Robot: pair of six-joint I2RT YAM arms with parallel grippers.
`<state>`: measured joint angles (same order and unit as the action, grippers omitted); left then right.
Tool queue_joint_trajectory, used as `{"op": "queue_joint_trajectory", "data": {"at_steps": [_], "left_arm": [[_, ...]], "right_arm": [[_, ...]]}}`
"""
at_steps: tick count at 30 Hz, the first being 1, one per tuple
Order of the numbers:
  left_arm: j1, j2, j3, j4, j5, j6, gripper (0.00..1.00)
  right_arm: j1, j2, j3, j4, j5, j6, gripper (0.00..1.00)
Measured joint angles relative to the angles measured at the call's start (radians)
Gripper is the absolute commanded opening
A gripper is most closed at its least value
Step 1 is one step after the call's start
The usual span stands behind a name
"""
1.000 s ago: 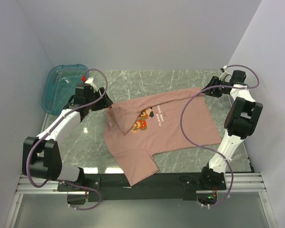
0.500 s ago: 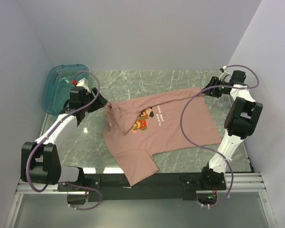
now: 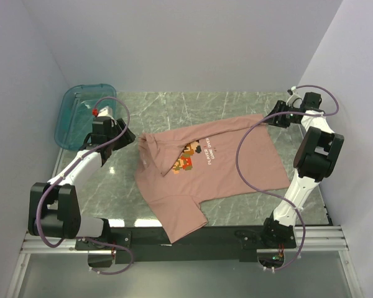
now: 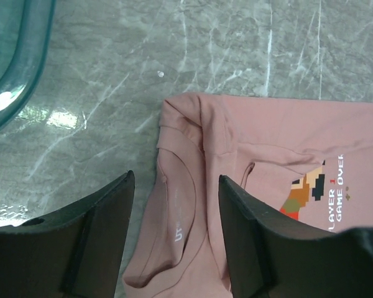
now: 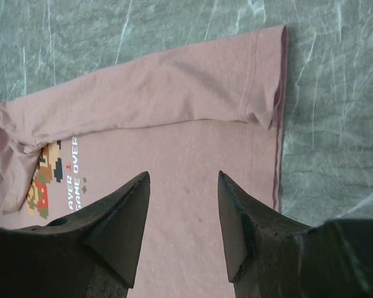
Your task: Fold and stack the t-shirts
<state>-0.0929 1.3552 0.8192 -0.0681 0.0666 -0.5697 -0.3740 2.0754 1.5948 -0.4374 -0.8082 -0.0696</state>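
Note:
One dusty-pink t-shirt [image 3: 224, 167] lies chest up on the marble table, its pixel character and white text [image 3: 193, 155] showing. Its far edge is folded over in a long strip [image 5: 155, 87]. A sleeve [image 3: 180, 220] reaches over the table's near edge. My left gripper [image 3: 128, 136] is open just left of the collar; in the left wrist view its jaws [image 4: 177, 183] frame the collar [image 4: 177, 205] without holding it. My right gripper [image 3: 268, 118] is open over the shirt's far right corner, and its jaws [image 5: 183, 180] hover above flat cloth near the hem [image 5: 276, 155].
A teal translucent tray [image 3: 81, 115] stands at the far left corner, its rim [image 4: 25, 68] close to the left arm. Grey walls close in the left, back and right. Bare marble [image 3: 174, 105] lies behind the shirt. The black rail [image 3: 224, 236] runs along the near edge.
The left arm has pulled back leftward off the collar and its jaws have narrowed a little. The shirt and the right arm have stayed put.

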Motion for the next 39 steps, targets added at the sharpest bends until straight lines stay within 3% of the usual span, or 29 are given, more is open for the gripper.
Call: {"op": "queue_joint_trajectory", "data": {"at_steps": [22,39], "left_arm": [[0.0,0.09,0.019,-0.029,-0.015,0.029,0.55],[0.0,0.316,0.219,-0.105,0.006,0.065,0.47]], "right_arm": [[-0.006,0.0,0.0,-0.006,-0.021,-0.007,0.55],[-0.01,0.0,0.0,-0.014,-0.026,-0.008,0.55]]}}
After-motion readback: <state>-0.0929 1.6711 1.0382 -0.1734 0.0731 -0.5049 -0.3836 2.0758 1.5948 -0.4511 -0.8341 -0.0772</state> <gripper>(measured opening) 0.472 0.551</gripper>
